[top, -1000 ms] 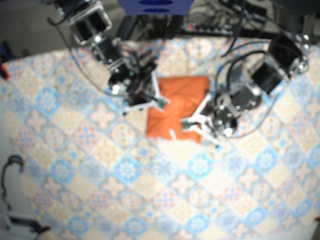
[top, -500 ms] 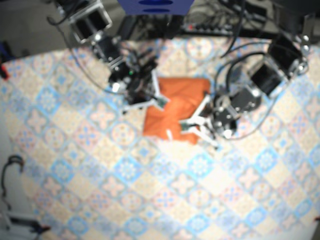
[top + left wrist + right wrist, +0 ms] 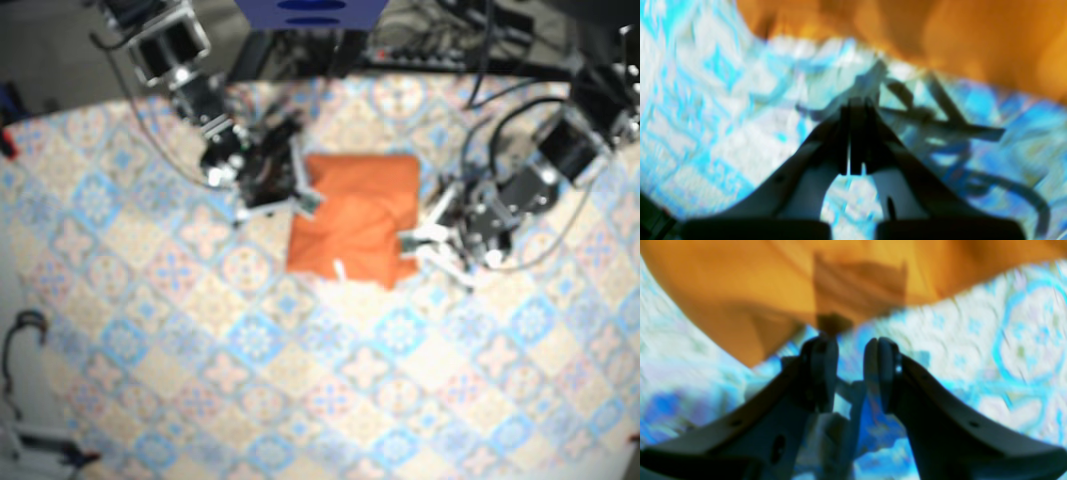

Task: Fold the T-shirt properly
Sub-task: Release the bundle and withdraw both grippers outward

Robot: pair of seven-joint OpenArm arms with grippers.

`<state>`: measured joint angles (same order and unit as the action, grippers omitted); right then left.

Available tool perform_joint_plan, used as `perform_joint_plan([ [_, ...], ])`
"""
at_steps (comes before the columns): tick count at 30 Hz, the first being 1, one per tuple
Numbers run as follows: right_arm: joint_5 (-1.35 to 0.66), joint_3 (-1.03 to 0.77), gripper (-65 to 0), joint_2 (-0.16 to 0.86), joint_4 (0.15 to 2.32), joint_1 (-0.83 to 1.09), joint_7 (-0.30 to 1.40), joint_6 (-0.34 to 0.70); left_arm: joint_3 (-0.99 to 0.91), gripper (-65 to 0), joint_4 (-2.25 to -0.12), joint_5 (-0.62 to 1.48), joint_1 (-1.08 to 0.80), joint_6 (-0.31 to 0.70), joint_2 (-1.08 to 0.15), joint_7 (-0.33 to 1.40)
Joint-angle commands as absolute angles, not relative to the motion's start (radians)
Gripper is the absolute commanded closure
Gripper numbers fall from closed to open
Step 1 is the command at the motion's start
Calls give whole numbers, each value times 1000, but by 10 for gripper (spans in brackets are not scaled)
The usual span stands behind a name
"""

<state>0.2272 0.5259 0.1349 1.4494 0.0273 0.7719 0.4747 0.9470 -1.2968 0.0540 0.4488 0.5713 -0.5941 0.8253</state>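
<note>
Orange T-shirt (image 3: 355, 215) lies folded on a patterned tablecloth (image 3: 250, 340) between the left gripper (image 3: 853, 101), jaws pressed together and empty, and the right gripper (image 3: 850, 348), jaws narrowly parted, empty.

The base camera is looking straight down on the whole table (image 3: 300, 400) from well above. The wrist cameras are sitting low and close, facing forward past the left gripper (image 3: 855, 101) and right gripper (image 3: 850, 343). All three views are sharing the T-shirt (image 3: 355, 215), seemingly its edges, though blur is obscuring detail.

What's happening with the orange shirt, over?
Left hand shut, empty. Right hand open, empty. T-shirt folded on table, between them. Nothing blocking.
</note>
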Motion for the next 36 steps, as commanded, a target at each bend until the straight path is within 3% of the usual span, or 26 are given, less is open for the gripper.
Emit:
perform_joint_plan([
  [1,246,499,-210,157,1484,22,809,470,935,0,-1333,54,466,562,-622,822],
  [5,246,435,-210,191,1589,25,877,470,885,0,-1411,58,440,562,-708,826],
  [8,246,341,-210,232,1678,47,920,470,743,0,-1506,81,360,564,-786,866],
  [13,246,153,-210,305,1747,159,924,470,487,0,-1667,151,116,564,-928,878],
  [17,246,-10,-210,357,1811,297,921,470,189,0,-1759,179,-220,564,-989,871],
  [20,246,-113,-210,367,1851,398,921,470,-65,0,-1799,185,-475,564,-966,869],
  [25,246,-228,-210,367,1862,524,921,470,-371,0,-1845,177,-792,564,-825,802],
  [36,245,-251,-208,360,1810,670,921,470,-409,0,-1603,174,-966,564,-653,676],
])
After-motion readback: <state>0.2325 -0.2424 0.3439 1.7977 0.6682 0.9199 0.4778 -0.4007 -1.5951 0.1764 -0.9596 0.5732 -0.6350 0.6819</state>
